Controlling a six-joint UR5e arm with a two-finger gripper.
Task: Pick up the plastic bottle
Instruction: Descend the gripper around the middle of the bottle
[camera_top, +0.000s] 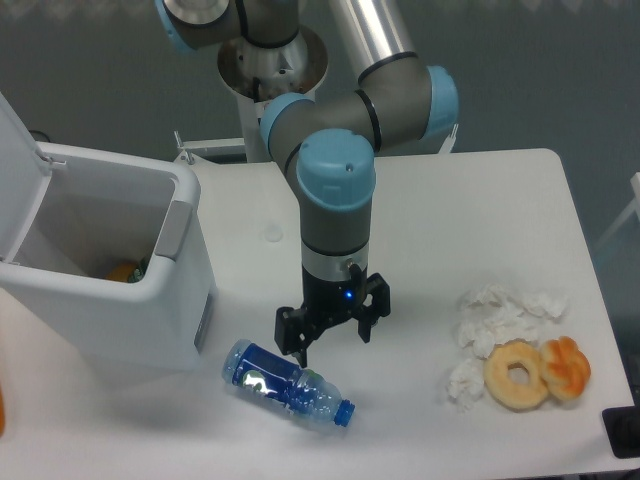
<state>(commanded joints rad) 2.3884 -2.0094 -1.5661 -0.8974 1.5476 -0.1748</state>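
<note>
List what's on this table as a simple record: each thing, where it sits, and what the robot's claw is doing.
bottle: lying on its side, front of table, cap pointing right
gripper: open, just above and behind the bottle, not touching
bin: left, lid up, something orange inside
donut: front right
tissues: crumpled beside the donut
table: white

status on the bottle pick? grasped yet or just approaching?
Done: the gripper is positioned near the plastic bottle, just above and behind it. In hand: nothing; jaws are open, with no contact visible. Left: line up over the bottle, which lies on its side on the table, then descend, close and lift.
</note>
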